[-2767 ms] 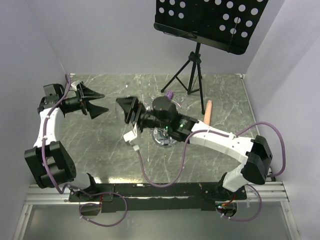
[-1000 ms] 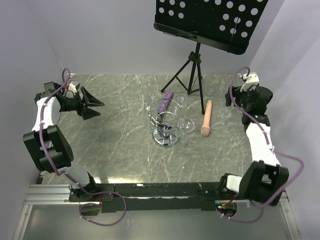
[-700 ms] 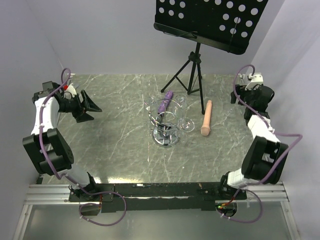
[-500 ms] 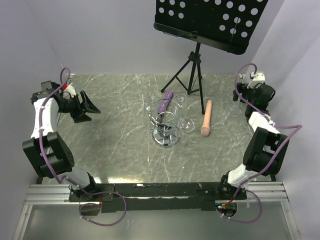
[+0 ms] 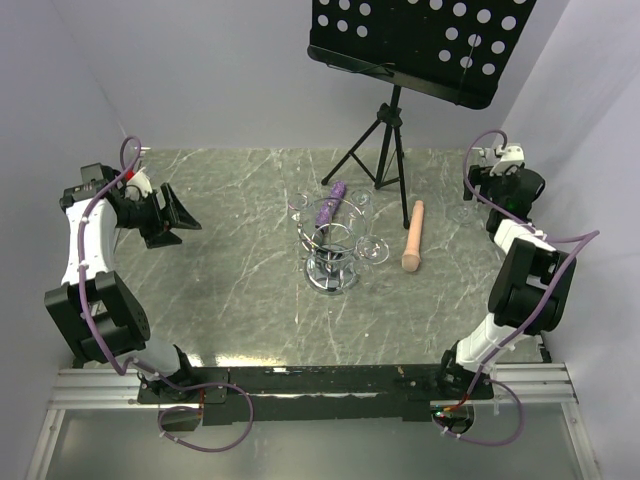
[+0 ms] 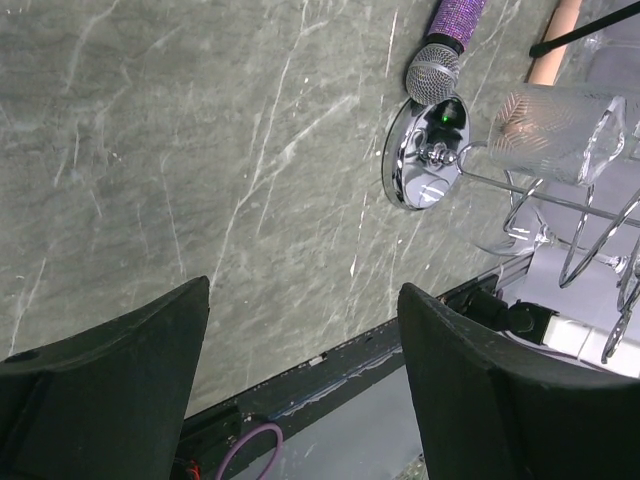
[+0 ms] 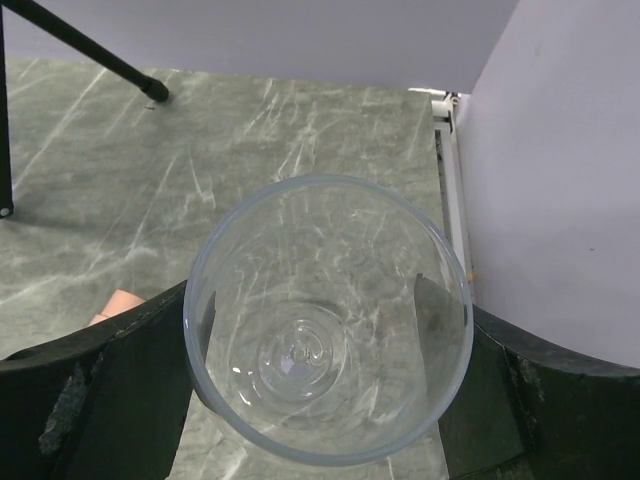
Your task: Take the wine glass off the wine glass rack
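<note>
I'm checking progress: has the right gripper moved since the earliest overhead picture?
Yes. The right gripper swung rightward, from over the wine glass rack to the far right corner of the table, with a wine glass between its fingers.

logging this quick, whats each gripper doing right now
Left gripper: open, empty.
Right gripper: closed on the wine glass.

The left arm (image 5: 82, 238) and right arm (image 5: 526, 285) are white with big black joints. A thin purple cable (image 5: 127, 150) loops along each. The left gripper (image 6: 302, 290) has wide, flat black fingers (image 6: 110, 390)
</note>
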`<action>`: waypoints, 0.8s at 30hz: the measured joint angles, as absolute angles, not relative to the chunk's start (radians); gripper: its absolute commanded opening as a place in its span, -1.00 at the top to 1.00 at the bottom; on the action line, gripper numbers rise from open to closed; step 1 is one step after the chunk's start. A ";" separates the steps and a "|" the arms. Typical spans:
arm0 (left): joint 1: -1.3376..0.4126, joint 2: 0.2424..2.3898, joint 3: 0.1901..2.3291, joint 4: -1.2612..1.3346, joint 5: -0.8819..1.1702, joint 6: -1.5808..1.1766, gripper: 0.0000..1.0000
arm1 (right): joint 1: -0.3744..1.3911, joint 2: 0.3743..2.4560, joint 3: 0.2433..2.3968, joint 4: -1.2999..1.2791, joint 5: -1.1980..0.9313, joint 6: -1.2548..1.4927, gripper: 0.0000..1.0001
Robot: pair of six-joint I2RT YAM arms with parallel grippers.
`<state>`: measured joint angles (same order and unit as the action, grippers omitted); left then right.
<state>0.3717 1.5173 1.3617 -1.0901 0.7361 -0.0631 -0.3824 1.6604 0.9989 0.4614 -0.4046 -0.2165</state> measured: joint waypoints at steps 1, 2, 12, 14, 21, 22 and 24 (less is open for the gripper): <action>0.372 1.515 1.362 -1.093 0.735 -0.063 -0.61 | -0.382 1.667 0.999 0.464 -0.406 -0.218 -0.12; 0.372 1.514 1.362 -1.095 0.735 -0.062 -0.61 | -0.382 1.672 0.999 0.465 -0.407 -0.219 -0.12; 0.372 1.513 1.362 -1.110 0.729 -0.045 -0.61 | -0.382 1.688 1.003 0.468 -0.411 -0.228 -0.16; 0.373 1.513 1.362 -1.110 0.729 -0.045 -0.60 | -0.382 1.688 1.003 0.467 -0.411 -0.229 -0.17; 0.374 1.513 1.362 -1.109 0.729 -0.045 -0.59 | -0.382 1.688 1.003 0.462 -0.413 -0.234 -0.16; 0.374 1.513 1.362 -1.109 0.729 -0.045 -0.59 | -0.382 1.688 1.003 0.461 -0.413 -0.234 -0.16; 0.374 1.513 1.362 -1.108 0.730 -0.045 -0.59 | -0.382 1.687 1.002 0.459 -0.417 -0.236 -0.15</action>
